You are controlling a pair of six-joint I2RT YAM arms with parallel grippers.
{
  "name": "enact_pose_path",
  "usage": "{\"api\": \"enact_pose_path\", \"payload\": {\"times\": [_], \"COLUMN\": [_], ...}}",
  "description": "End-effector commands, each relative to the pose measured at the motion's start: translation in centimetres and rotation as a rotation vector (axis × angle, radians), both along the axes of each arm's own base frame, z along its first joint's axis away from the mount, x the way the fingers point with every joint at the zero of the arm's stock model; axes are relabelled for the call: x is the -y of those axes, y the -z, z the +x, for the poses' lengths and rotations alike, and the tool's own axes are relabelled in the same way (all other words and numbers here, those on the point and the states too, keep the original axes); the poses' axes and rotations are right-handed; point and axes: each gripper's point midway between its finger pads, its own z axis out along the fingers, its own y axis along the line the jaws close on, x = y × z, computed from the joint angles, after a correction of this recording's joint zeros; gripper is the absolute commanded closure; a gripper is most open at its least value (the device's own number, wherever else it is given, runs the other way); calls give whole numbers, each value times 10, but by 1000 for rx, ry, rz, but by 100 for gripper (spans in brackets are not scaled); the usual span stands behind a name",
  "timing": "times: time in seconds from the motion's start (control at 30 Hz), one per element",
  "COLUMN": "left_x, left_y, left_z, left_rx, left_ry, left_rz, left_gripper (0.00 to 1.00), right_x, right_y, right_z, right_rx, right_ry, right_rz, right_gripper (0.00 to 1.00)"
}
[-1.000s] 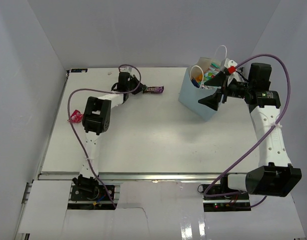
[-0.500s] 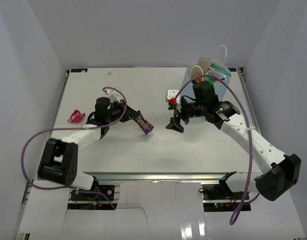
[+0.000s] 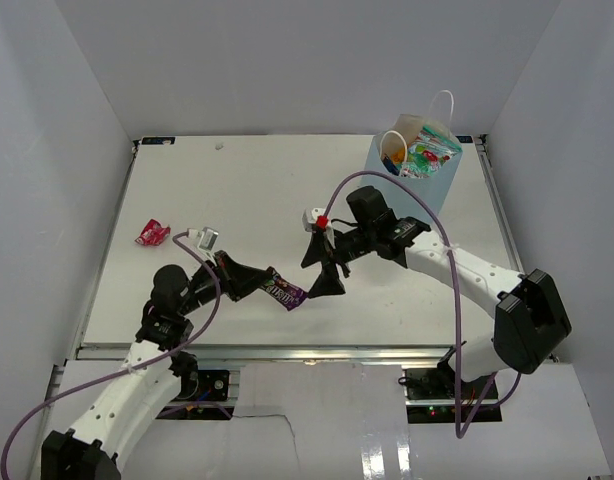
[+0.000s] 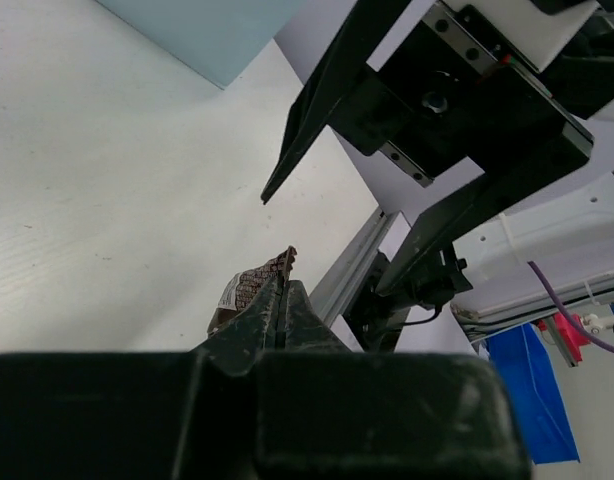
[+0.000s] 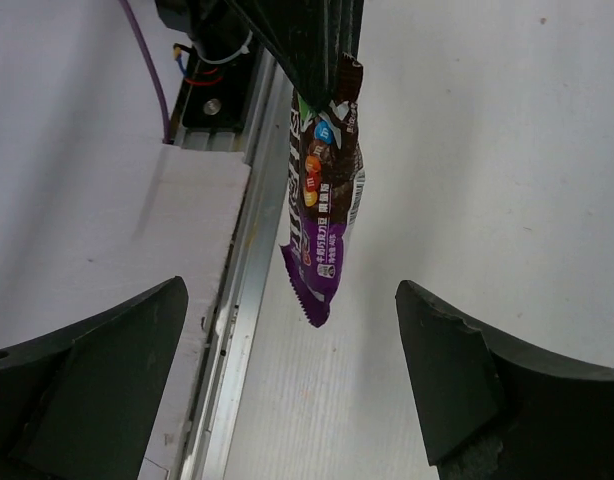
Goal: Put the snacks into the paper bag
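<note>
Pinching purple candy pack (image 3: 285,292) in left end effector (image 3: 257,281), right end effector (image 3: 320,270) spread wide nearby

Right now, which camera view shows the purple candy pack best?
Right wrist view: the purple candy pack hangs face-on, its print visible. The top view shows it tiny; the left wrist view shows only one end.

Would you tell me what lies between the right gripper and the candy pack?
Only bare table separates right gripper and candy pack, in the right wrist view.

Small white print on the purple candy pack (image 5: 322,215) is too blurred to read.
</note>
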Motion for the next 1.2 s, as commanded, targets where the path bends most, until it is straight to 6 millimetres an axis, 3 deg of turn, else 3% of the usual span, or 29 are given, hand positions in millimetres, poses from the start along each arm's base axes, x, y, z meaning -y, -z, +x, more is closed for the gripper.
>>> {"api": "enact_pose_path", "payload": {"times": [0.0, 0.17, 0.47, 0.6, 0.77, 0.9, 1.03, 1.17], "left_x": [1, 2, 9, 10, 14, 16, 16, 15], "left_y": [5, -7, -14, -15, -22, -26, -26, -27], "left_z": [-19, -26, -21, -21, -22, -20, -16, -13], "left_rx": [-21, 5, -6, -2, 12, 18, 25, 25], "left_ry": [48, 71, 103, 100, 126, 133, 122, 108], "left_rz": [-13, -34, -15, -18, -28, -25, -25, -25], "left_gripper": [100, 100, 100, 100, 100, 100, 100, 100], "right_x": [-10, -27, -49, -52, -59, -65, -63, -61], "right_y": [-22, -3, 12, 13, 20, 18, 17, 16], "right_z": [-20, -36, -37, -39, -37, -36, -36, -36], "right_rx": [7, -27, -40, -62, -89, -106, -101, -84], "right_ry": [-149, -189, -140, -143, -123, -120, -119, -114], "right_rz": [112, 57, 3, -1, -18, -20, -25, -27], "right_gripper": [10, 9, 2, 22, 37, 55, 73, 85]}}
